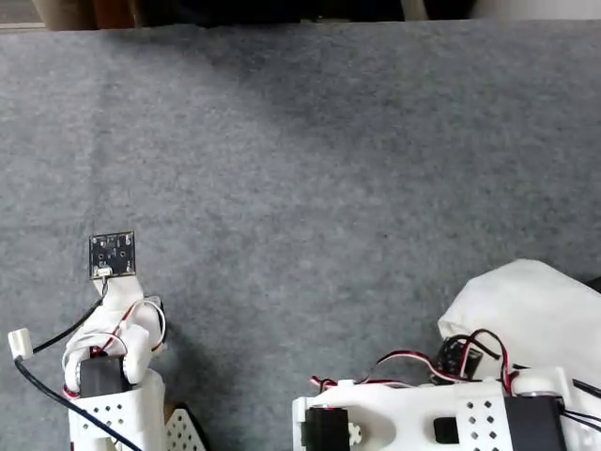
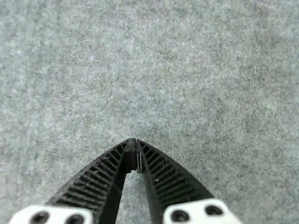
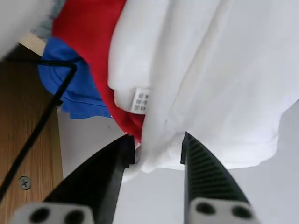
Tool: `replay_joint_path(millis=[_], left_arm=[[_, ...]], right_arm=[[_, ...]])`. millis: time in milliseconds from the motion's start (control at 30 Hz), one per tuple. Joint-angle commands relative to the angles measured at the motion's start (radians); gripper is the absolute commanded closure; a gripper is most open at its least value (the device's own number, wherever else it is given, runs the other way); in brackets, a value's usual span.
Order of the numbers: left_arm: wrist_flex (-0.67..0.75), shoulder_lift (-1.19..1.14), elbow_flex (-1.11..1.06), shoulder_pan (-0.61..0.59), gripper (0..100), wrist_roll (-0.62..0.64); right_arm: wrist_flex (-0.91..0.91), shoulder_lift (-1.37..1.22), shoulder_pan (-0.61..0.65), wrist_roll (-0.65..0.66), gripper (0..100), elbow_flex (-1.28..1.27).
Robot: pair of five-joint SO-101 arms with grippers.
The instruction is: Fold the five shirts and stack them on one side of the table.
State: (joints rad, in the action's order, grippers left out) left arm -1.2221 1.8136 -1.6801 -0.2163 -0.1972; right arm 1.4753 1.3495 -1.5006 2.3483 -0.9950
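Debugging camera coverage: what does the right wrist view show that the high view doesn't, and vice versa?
Right wrist view: a red shirt and a blue shirt next to the white shirt, a wooden surface with a black cable, and the right gripper, jaws apart around the white shirt's edge. High view: the broad grey table and the left arm over it. Both: the white shirt.

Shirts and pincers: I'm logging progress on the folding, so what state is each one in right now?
White shirt: folded, on top of the stack.
Red shirt: folded, in the stack under the white one.
Blue shirt: folded, in the stack beside the red one.
Right pincer: open, jaws either side of the white one's edge.
Left pincer: shut, holding nothing, over the grey table.
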Motion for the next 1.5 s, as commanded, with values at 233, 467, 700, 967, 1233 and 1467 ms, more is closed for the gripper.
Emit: replay_joint_path(millis=[233, 467, 700, 967, 1233, 1467], left_arm=[[-0.005, -0.001, -0.015, 0.005, 98, 0.003], [-0.005, -0.001, -0.015, 0.005, 98, 0.003], [-0.005, -0.001, -0.015, 0.005, 98, 0.003], [-0.005, -0.001, -0.015, 0.005, 98, 0.005], [-0.032, 0.002, -0.015, 0.005, 98, 0.005], [-0.032, 0.002, -0.015, 0.005, 98, 0.006]], right_arm=[[0.206, 0.010, 0.047, 0.006, 81.8, 0.206], [0.310, 0.018, 0.177, -0.094, 82.1, 0.317], [0.308, 0.018, 0.524, -0.454, 97.7, 0.415], [0.276, 0.019, 1.190, -1.017, 98.7, 0.449], [-0.044, 0.018, 1.564, -1.462, 99.0, 0.236], [-0.238, 0.018, 1.633, -1.694, 98.6, 0.004]])
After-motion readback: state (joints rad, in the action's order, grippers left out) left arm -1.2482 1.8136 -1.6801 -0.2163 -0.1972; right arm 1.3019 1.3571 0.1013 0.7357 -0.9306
